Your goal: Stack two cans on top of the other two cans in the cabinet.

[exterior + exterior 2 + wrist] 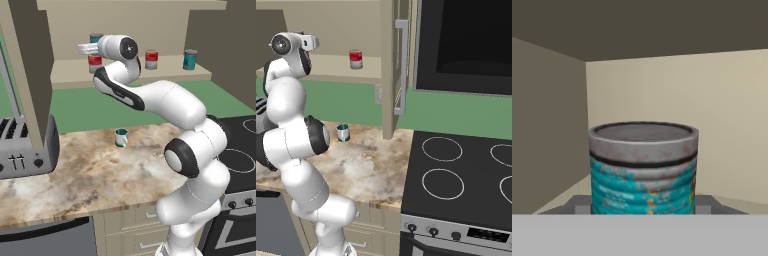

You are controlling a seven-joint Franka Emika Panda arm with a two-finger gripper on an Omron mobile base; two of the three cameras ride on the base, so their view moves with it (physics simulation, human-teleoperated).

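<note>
We find the claw (643,205) reached into the cabinet (130,75) at shelf height, its two dark tips standing on either side of a teal can (643,170), pinching it at the lower body. The can sits upright between the tips, its long axis vertical, its grey metal rim and dull lid just above them, its ribbed label scuffed and speckled with rust. From the left base camera the same teal can (96,38) shows right at the claw, directly above a red-and-white can (94,62) on the tan shelf board; we judge it stacked there or nearly so, though we cannot tell whether the two touch. The coming move turns on that vertical line: the red can lies straight below the held one, so any release wants the two axes kept true. Further along the shelf, away from the claw, stand a second red-and-white can (151,59) and, beyond it, a second teal can (189,59), well apart, both upright. Below, on the mottled stone counter (90,170), rests a small mug (121,137).
</note>
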